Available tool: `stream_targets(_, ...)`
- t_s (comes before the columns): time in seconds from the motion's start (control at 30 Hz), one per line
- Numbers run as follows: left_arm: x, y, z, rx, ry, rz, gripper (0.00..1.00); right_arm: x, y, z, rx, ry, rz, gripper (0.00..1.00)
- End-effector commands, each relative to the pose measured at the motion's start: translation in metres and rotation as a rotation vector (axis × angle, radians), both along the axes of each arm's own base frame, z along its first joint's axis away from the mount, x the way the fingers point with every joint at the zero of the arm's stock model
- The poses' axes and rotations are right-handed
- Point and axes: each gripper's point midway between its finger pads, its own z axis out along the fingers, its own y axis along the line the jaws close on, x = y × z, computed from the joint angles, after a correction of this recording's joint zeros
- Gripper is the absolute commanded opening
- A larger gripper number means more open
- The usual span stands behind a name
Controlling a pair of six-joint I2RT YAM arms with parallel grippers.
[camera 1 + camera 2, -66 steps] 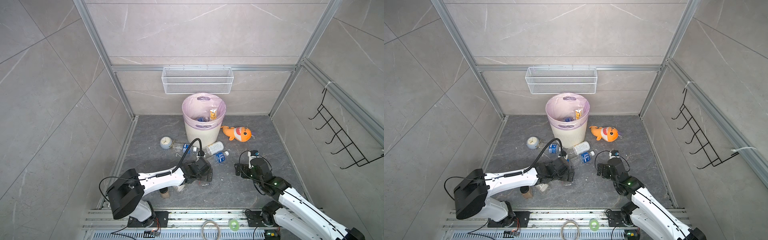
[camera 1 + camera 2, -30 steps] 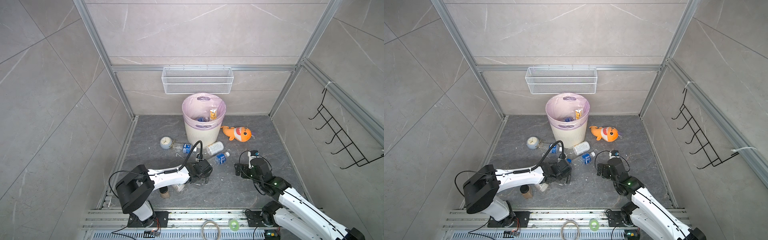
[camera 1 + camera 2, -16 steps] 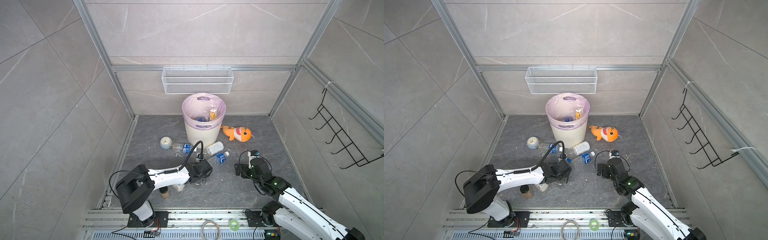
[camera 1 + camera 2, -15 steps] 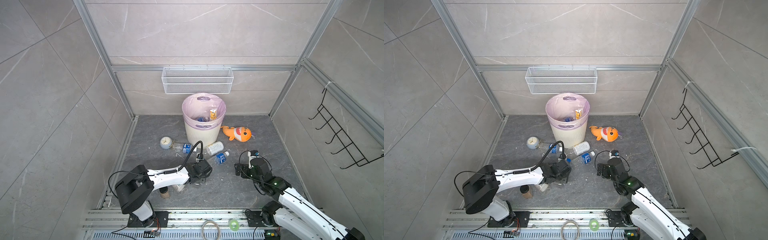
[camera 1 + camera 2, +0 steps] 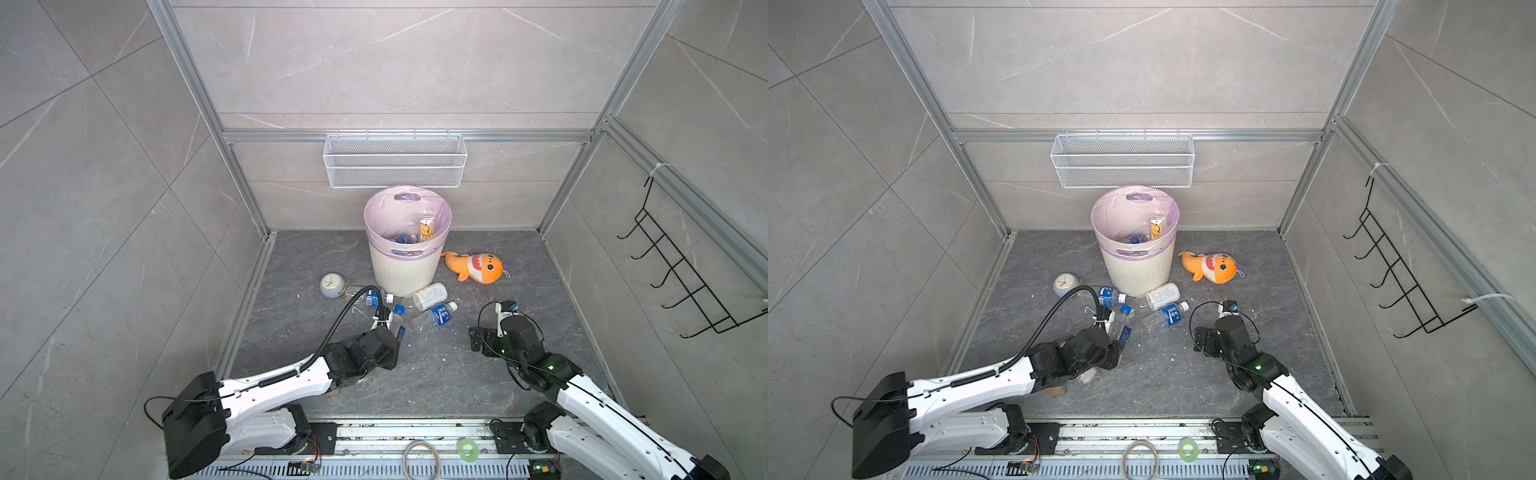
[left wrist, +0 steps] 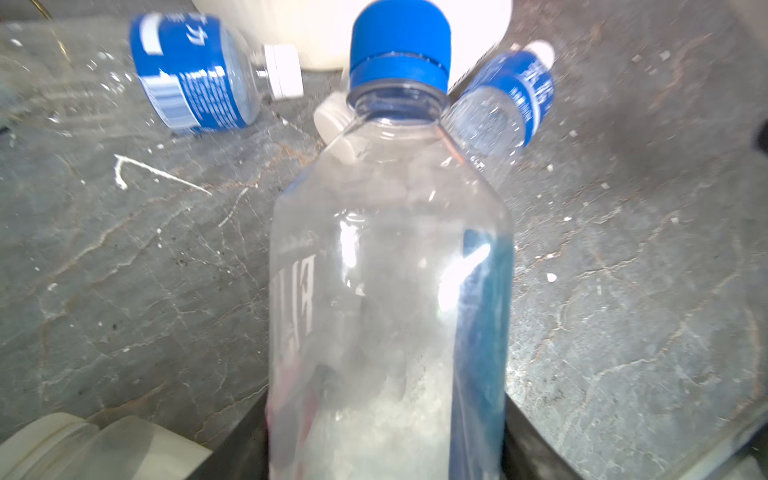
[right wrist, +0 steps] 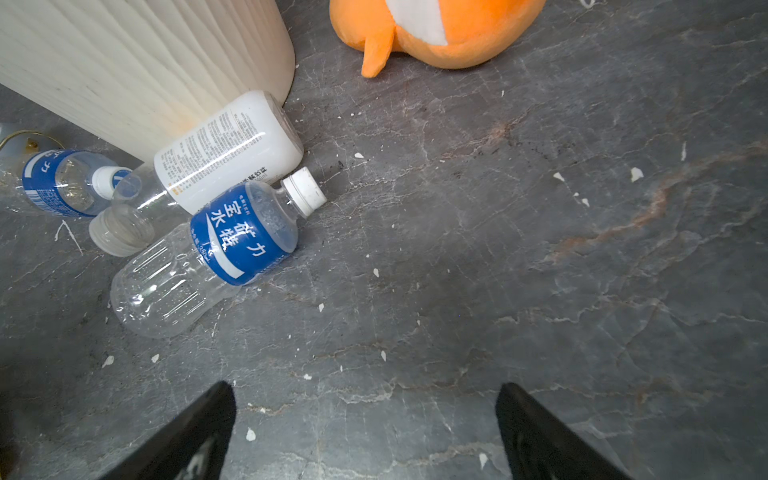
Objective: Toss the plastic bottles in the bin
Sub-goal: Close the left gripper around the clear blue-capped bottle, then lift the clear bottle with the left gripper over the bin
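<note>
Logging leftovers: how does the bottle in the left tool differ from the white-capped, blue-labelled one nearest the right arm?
The held bottle has a blue cap; the floor bottle a white one. The held bottle is clamped in the left tool; the floor bottle lies free. Both are clear plastic.

We see grey tiled walls (image 5: 374,62), a dark veined floor (image 5: 440,374), a white mesh basket (image 5: 395,160) at twelve o'clock, and black hooks (image 5: 685,262) at three o'clock.

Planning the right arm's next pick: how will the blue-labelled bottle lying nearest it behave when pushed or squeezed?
The blue-labelled bottle looks empty, so probably light. Lying on its round side on the floor, it would likely roll if nudged. Its thin ribbed wall may dent under a squeeze.
</note>
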Motion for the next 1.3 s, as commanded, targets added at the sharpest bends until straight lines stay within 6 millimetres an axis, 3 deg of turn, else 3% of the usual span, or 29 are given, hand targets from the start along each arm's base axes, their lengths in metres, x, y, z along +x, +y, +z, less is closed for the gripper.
stream_targets(0.0, 0.005, 0.001, 0.030, -0.072, -0.130, -0.024, 0.59, 0.004, 0.003, 0.007, 0.019, -0.016, -0.008, 1.00)
stream_targets(0.53, -0.003, 0.026, 0.117, -0.214, -0.370, -0.058, 0.62, 0.004, 0.004, 0.006, 0.017, -0.015, -0.005, 1.00)
stream_targets(0.7, 0.001, 0.025, 0.166, -0.264, -0.459, -0.053, 0.61, 0.004, 0.004, 0.007, 0.018, -0.015, -0.004, 1.00)
stream_targets(0.87, 0.014, 0.009, 0.226, -0.250, -0.543, -0.082, 0.61, 0.004, 0.005, 0.006, 0.019, -0.013, 0.000, 1.00)
stream_targets(1.0, 0.058, -0.002, 0.269, -0.340, -0.508, -0.067, 0.60, 0.005, 0.006, 0.007, 0.022, -0.012, 0.005, 1.00)
stream_targets(1.17, 0.155, -0.015, 0.341, -0.497, -0.466, -0.094, 0.62, 0.005, 0.007, 0.006, 0.020, -0.008, 0.007, 1.00)
stream_targets(1.2, 0.172, -0.022, 0.352, -0.515, -0.451, -0.117, 0.67, 0.005, 0.007, 0.006, 0.020, -0.008, 0.006, 1.00)
stream_targets(1.27, 0.209, -0.032, 0.364, -0.522, -0.407, -0.139, 0.89, 0.005, 0.006, 0.006, 0.017, -0.008, 0.005, 1.00)
